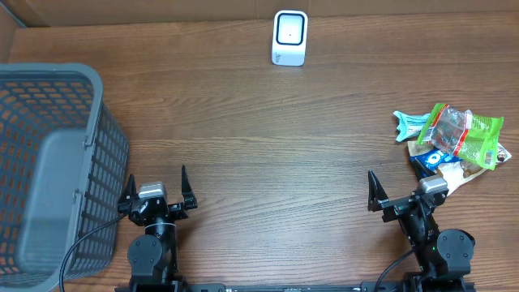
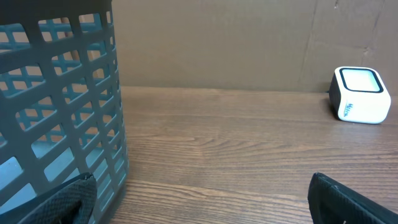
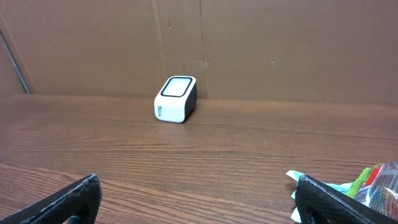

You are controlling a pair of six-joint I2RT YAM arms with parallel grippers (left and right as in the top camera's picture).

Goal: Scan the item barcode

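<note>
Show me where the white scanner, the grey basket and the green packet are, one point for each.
white scanner [image 1: 289, 32]: overhead view, on its top window.
grey basket [image 1: 112, 162]: overhead view, on its right mesh wall.
green packet [image 1: 484, 136]: overhead view, on its green right end.

Even, diffuse overhead lighting across the wooden table, with faint soft shadows beside the basket and scanner, slight sheen on the snack wrappers, and sharp focus except at the wrist views' nearest lower edges.
</note>
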